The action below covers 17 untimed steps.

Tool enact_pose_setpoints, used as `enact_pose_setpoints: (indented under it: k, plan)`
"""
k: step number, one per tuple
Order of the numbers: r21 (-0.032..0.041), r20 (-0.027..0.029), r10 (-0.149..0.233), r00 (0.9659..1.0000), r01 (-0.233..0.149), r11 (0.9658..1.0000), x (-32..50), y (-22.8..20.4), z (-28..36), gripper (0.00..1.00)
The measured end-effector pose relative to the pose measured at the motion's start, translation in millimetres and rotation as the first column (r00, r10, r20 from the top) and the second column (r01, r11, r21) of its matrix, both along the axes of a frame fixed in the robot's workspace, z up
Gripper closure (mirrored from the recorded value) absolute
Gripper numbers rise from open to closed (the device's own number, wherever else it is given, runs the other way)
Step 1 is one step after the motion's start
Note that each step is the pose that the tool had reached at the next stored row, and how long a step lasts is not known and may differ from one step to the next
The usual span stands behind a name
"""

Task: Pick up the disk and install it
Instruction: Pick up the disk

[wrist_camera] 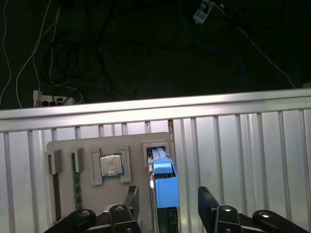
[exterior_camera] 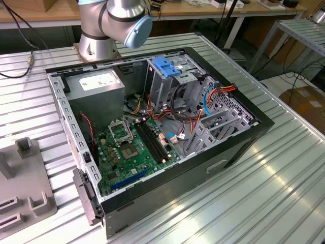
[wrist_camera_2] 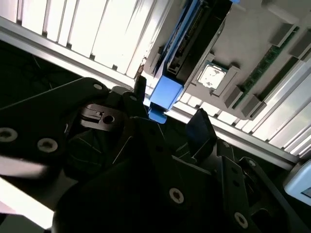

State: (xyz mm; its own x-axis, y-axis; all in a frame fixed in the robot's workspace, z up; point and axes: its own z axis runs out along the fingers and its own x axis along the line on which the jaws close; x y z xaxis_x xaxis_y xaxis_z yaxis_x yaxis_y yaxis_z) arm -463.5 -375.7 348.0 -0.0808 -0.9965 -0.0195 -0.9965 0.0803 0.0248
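One disk (wrist_camera: 164, 187) stands on its thin edge in a slot of a flat grey holder (wrist_camera: 87, 204). Its bright blue frame faces the gripper (wrist_camera: 169, 194). The slot walls hug the disk close on both sides. The holder lies on a ribbed metal table (wrist_camera: 233, 145), right by the table's edge. Past that edge is dark floor with loose cables (wrist_camera: 68, 63).

Two more things sit in the same holder. A square silver chip (wrist_camera: 111, 165) lies just beside the disk's slot. A thin green memory stick (wrist_camera: 77, 184) stands on the far side of the chip.

The gripper is partly open and holds nothing. Its two black fingers (wrist_camera: 209, 204) sit one on each side of the disk, with a gap showing on both sides. In the second wrist view the disk (wrist_camera_2: 165, 92) is also between the spread fingers (wrist_camera_2: 199, 121).

In the exterior view, an open computer case (exterior_camera: 228, 152) lies on the table, near the arm's base (exterior_camera: 117, 20). Inside it are a green board (exterior_camera: 132, 147), many wires, and a metal cage with a fixed blue bracket (exterior_camera: 165, 66) on top.
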Motion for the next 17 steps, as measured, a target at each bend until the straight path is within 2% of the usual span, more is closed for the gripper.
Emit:
enact_pose_setpoints:
  k: [6, 13, 17]
  plan:
    - [0.0001, 0.0001, 0.000, 1.0000, 0.000, 1.0000, 0.0, 0.0, -15.0, 0.40]
    - [0.0000, 0.0001, 0.003, 1.0000, -0.003, 1.0000, 0.0, -0.8, -29.9, 0.40]
    - [0.0000, 0.0020, 0.006, 1.0000, -0.006, 1.0000, -0.1, -1.1, -37.1, 0.41]
